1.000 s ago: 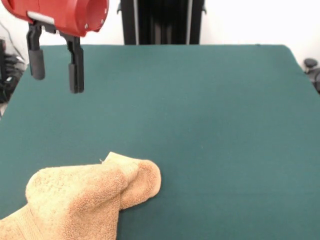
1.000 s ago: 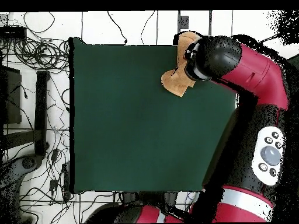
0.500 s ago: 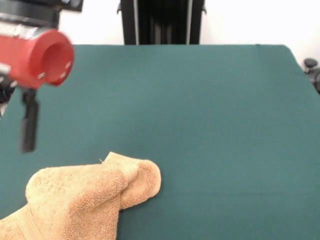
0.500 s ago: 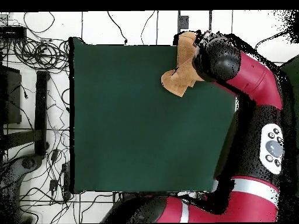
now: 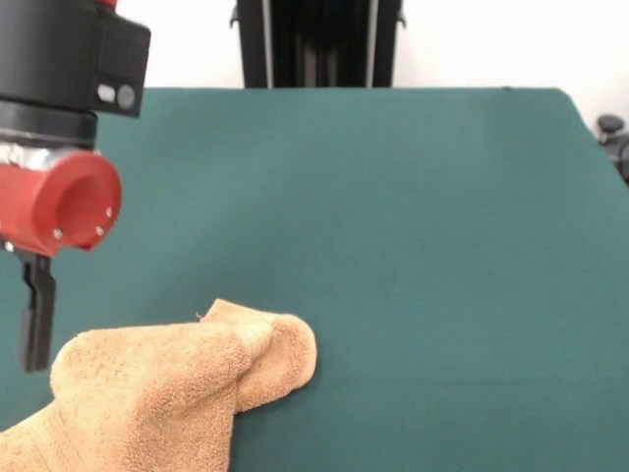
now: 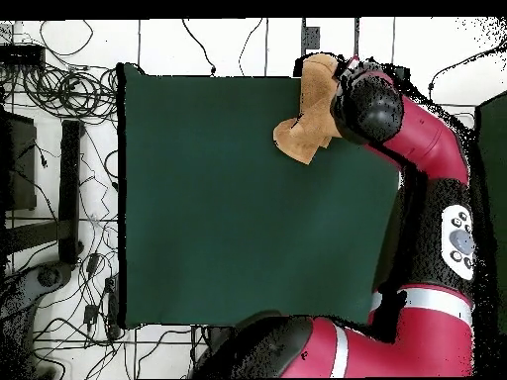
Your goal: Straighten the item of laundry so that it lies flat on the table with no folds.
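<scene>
The orange-tan towel (image 5: 167,393) lies bunched and folded at the front view's lower left and runs off the bottom edge. In the overhead view the towel (image 6: 305,124) sits at the top right corner of the dark green table (image 6: 218,198), partly over the edge. My gripper (image 5: 37,329) hangs just left of the towel's rounded hump, still well above the table (image 5: 413,216). Its red wrist (image 5: 57,202) is above it. In the overhead view the arm's wrist (image 6: 366,99) covers the gripper and the towel's right side.
The robot's black pedestal (image 5: 319,44) stands at the table's far side. Cables (image 6: 69,89) and black stands lie on the floor left of the table. The arm (image 6: 436,198) runs along the table's right edge in the overhead view.
My gripper has come down and toward the camera, from high above the towel to a little lower at its left side. The wrist has turned. The towel has not moved.
</scene>
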Tool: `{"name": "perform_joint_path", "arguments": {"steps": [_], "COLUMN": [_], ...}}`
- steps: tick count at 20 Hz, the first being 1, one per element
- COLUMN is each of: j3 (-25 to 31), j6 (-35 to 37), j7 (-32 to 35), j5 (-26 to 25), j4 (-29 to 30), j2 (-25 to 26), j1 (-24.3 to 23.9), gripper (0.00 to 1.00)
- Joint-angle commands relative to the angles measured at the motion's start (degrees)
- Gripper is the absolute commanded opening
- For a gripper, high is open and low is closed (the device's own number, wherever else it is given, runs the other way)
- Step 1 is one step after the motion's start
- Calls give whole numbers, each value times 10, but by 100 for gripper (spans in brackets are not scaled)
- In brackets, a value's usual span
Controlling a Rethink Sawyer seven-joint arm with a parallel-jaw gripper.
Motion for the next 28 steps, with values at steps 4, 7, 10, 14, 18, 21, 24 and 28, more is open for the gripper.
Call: {"name": "perform_joint_path", "arguments": {"steps": [4, 7, 10, 14, 18, 21, 24, 28], "j3": [147, 157, 160, 160, 161, 162, 160, 161], "j6": [-54, -57, -51, -18, 18, 34, 47, 57], "j7": [24, 38, 45, 43, 39, 39, 49, 66], "j5": [-41, -44, -45, -36, -28, -24, -19, -9], "j4": [118, 118, 114, 103, 97, 97, 102, 116], "j2": [29, 34, 36, 37, 36, 33, 28, 19], "j1": [-14, -16, -16, -14, -14, -12, -9, -4], "gripper": [100, 100, 100, 100, 100, 100, 100, 100]}}
